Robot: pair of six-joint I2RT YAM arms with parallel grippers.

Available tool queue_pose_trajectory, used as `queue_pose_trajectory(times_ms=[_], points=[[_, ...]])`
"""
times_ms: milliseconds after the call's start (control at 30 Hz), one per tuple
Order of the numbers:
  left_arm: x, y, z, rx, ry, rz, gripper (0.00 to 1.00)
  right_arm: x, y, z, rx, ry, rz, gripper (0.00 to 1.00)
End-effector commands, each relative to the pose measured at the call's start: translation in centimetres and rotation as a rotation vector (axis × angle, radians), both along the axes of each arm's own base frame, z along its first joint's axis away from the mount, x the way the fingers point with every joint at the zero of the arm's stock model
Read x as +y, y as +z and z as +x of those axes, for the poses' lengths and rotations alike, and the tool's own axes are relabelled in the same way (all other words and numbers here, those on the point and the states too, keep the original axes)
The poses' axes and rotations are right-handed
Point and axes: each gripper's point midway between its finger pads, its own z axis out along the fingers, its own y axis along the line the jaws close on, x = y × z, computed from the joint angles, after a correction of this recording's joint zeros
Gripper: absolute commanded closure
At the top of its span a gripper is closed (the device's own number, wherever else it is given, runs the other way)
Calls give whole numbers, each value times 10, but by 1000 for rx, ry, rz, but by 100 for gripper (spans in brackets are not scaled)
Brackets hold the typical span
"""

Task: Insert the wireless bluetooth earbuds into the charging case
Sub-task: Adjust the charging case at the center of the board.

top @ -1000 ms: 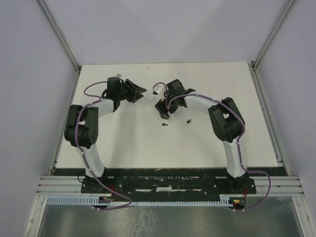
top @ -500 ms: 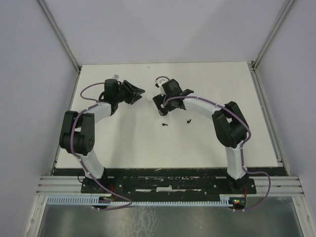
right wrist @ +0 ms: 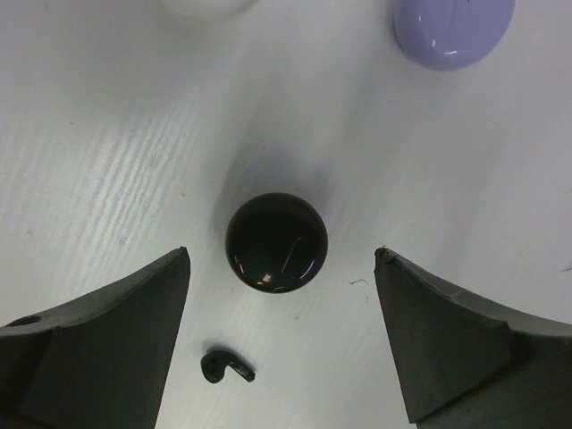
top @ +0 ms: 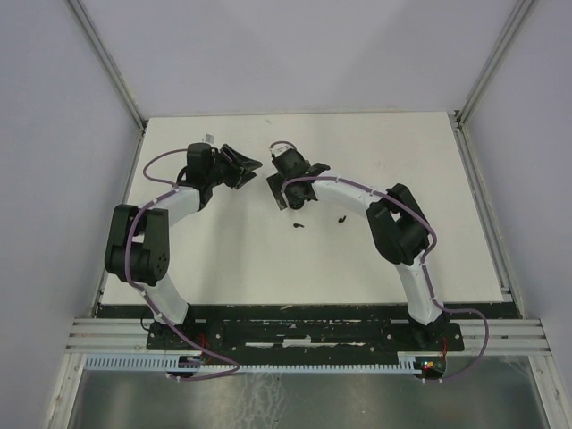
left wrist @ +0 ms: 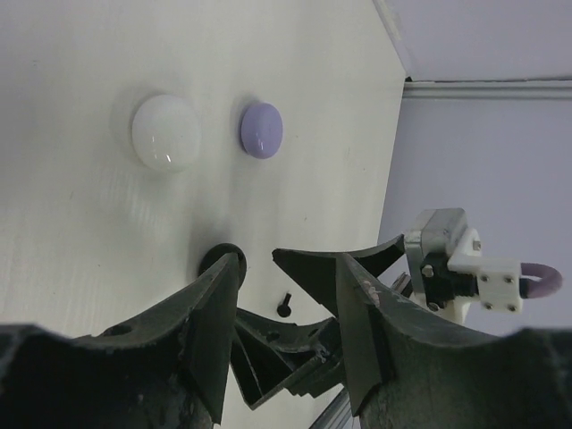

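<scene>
Right wrist: black puck (right wrist: 276, 243), earbud (right wrist: 226, 365) beside; top view shows part of puck.

At the top edge of the right wrist view we lose most of the white puck (right wrist: 201, 5) and a slice of the lilac puck (right wrist: 454, 31). In the left wrist view a finger (left wrist: 207, 313) hides part of the black puck (left wrist: 217, 254). From above, two dark specks (top: 299, 226) at centre, perhaps earbuds, are too small to tell.
</scene>
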Motion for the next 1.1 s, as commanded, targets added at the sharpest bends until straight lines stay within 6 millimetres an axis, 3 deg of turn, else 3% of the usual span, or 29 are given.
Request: queue_pose_trajectory(times_ms=[0, 200, 533, 667, 1067], points=[[2, 26, 0, -101, -20, 14, 46, -3, 7, 12, -26, -62, -11, 8], [1, 22, -3, -97, -30, 7, 46, 1, -3, 11, -1, -47, -14, 11], [3, 21, -9, -95, -28, 8, 46, 2, -17, 6, 32, -25, -15, 26], [3, 21, -10, -95, -26, 11, 46, 0, -17, 4, 34, -25, -16, 24], [4, 19, -12, -90, -23, 11, 46, -51, -18, 7, 45, -118, -55, 21]])
